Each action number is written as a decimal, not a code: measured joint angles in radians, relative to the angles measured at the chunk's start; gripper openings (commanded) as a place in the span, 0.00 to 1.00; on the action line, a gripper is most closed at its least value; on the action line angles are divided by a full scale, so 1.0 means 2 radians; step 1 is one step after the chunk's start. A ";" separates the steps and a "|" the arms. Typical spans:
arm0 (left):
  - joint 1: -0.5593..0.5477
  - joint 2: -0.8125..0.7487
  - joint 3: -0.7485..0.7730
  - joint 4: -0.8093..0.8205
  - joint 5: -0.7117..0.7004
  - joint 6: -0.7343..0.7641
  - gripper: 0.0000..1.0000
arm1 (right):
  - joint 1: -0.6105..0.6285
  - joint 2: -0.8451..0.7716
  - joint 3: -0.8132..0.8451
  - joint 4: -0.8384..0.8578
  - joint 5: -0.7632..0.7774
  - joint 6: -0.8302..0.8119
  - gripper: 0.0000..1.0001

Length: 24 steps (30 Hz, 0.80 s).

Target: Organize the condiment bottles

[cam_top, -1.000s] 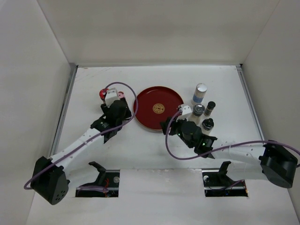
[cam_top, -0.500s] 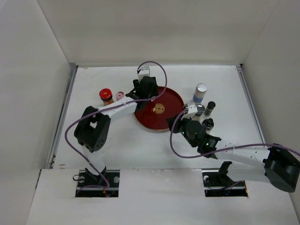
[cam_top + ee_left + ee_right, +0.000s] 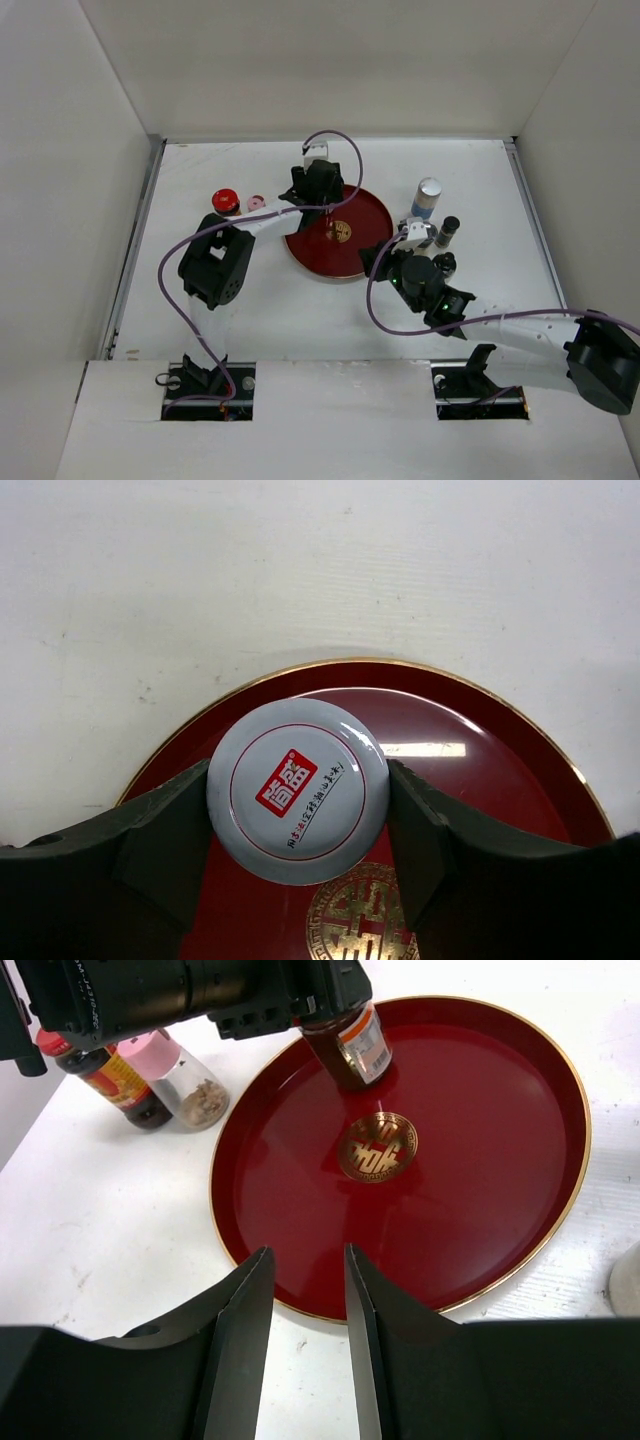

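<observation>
My left gripper (image 3: 298, 790) is shut on a brown jar with a silver-white lid (image 3: 297, 788) bearing a red logo. It holds the jar upright over the back left of the round red tray (image 3: 370, 215). In the right wrist view the jar (image 3: 352, 1048) reaches down to the tray floor. A red-lidded dark jar (image 3: 226, 200) and a pink-capped shaker (image 3: 256, 204) stand left of the tray. A tall white bottle with a blue band (image 3: 427, 198) and a dark-capped shaker (image 3: 448, 230) stand right of it. My right gripper (image 3: 305, 1290) is open and empty at the tray's near rim.
Another small dark jar (image 3: 444, 263) stands beside my right wrist. A pale rounded object (image 3: 628, 1280) shows at the right edge of the right wrist view. White walls enclose the table on three sides.
My left arm swung from beside the red-lidded and pink-capped jars over to the tray, now with the silver-lidded jar in its jaws. My right gripper edged slightly to the right.
</observation>
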 measured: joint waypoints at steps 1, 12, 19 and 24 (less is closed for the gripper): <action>-0.001 0.000 0.000 0.000 -0.001 0.003 0.73 | 0.000 0.000 0.000 0.000 0.000 0.000 0.41; -0.007 -0.114 -0.068 0.049 -0.026 0.024 0.78 | 0.000 0.000 0.000 0.000 0.000 0.000 0.43; 0.029 -0.265 -0.189 0.067 -0.056 0.012 0.59 | 0.000 0.007 0.000 0.006 0.000 0.000 0.46; 0.066 -0.271 -0.225 0.045 -0.064 0.004 0.59 | 0.000 0.026 0.000 0.007 0.000 0.000 0.47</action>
